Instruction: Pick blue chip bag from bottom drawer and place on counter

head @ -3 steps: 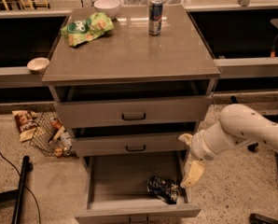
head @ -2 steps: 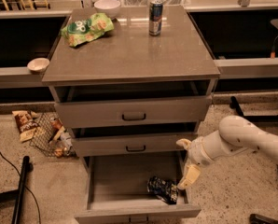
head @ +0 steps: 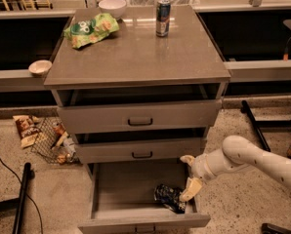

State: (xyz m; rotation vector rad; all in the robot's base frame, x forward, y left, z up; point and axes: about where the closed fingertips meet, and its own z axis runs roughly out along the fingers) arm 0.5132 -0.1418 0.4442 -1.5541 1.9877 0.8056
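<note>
Single view from high in front of the drawer cabinet (head: pixel 135 116), tilted down at its counter (head: pixel 135 57) and front, middling distance, whole cabinet in frame, gripper (head: pixel 190 185) low at the cabinet's right as seen, inside the open bottom drawer (head: pixel 126 189).

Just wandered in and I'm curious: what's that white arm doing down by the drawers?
The robot's gripper is reaching into the open bottom drawer, right beside a blue chip bag lying at its front right. The bag is not lifted yet. The counter above, where it should go, holds a green bag, a can and a bowl.
</note>
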